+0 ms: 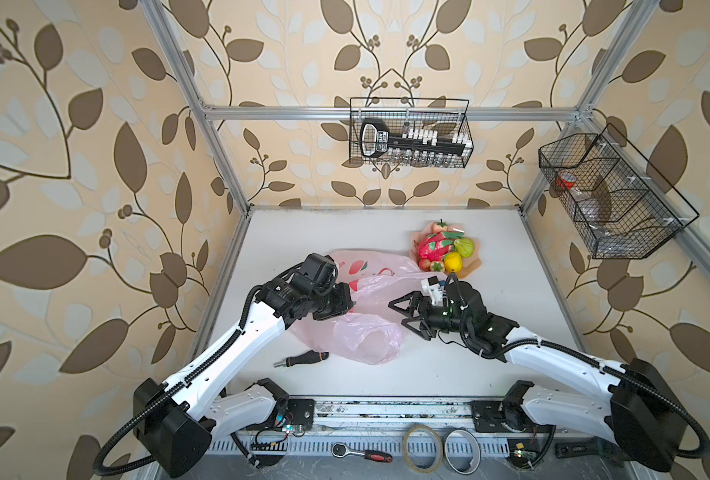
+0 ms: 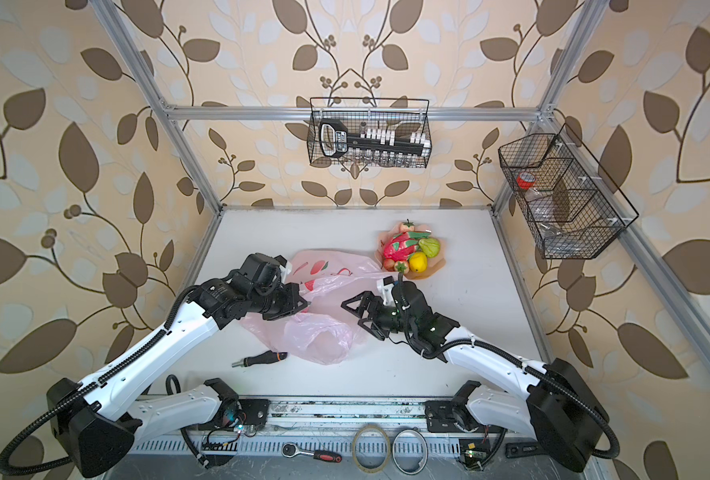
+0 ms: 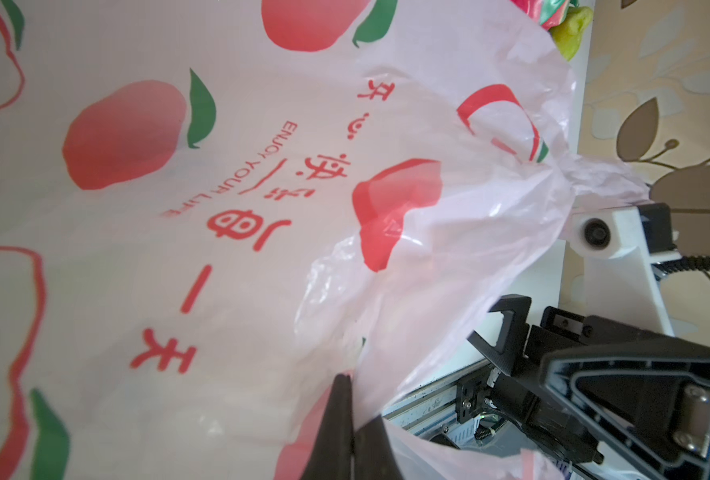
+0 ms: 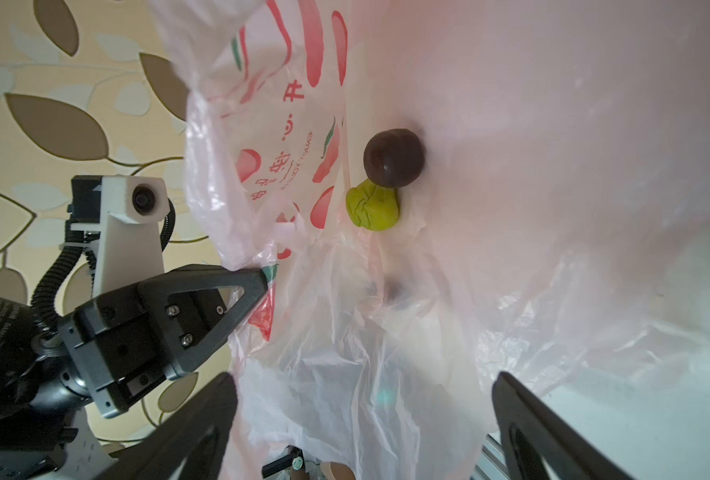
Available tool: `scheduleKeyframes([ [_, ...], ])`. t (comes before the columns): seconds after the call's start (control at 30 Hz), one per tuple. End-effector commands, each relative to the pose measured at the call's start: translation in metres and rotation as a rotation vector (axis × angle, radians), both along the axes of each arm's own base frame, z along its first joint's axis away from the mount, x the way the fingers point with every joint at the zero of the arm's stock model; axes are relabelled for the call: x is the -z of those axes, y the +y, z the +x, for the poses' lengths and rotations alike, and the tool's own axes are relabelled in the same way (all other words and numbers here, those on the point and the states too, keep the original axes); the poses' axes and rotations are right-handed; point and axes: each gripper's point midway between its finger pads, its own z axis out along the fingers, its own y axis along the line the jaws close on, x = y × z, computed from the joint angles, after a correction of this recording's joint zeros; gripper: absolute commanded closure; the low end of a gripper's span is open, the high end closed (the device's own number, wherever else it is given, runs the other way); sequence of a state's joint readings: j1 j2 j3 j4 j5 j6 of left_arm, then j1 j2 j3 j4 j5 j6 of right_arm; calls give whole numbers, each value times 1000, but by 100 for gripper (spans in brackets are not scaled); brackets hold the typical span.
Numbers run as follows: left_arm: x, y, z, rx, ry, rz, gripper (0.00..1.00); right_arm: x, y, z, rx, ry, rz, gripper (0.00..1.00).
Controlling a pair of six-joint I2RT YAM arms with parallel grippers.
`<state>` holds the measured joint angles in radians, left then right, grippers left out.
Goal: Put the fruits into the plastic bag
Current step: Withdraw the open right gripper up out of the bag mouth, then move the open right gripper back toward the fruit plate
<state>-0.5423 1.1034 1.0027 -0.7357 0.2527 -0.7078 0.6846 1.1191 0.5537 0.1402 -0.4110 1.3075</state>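
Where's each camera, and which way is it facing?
Both top views: overhead, looking down on the table, plastic bag, left arm and right arm.
Left wrist: on the left arm, facing the bag; its shut jaws show.
Right wrist: on the right arm, facing into the bag at a plum; its open jaws show.
Shared: both wrist views catch the opposite arm's jaws.

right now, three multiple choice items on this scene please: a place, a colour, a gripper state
1. Where is the round dark purple plum? A on the scalloped plate; B inside the thin pale-pink plastic bag; C in a wire basket.
2. What colour is the wrinkled fruit beside the plum? A yellow; B red; C green.
3. How is the left gripper? A open over the table; B shut on the bag's edge; C holding a screwdriver.
Answers: 1 B, it lies within the bag's plastic; 2 C, yellow-green skin; 3 B, jaws pinch the plastic.
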Motion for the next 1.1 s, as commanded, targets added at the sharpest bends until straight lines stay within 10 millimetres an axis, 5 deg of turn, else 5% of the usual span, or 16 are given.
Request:
scheduleKeyframes([
  [0.0,-17,-2,3,1,-51,-34,100,4,-14,-3,7,5,-65,3],
  [0.83,-16,-8,10,5,-54,-47,100,-84,-31,-5,-133,-157,34,0],
  [1.07,-18,-11,12,14,-56,-58,100,-107,-51,7,-93,-207,13,0],
])
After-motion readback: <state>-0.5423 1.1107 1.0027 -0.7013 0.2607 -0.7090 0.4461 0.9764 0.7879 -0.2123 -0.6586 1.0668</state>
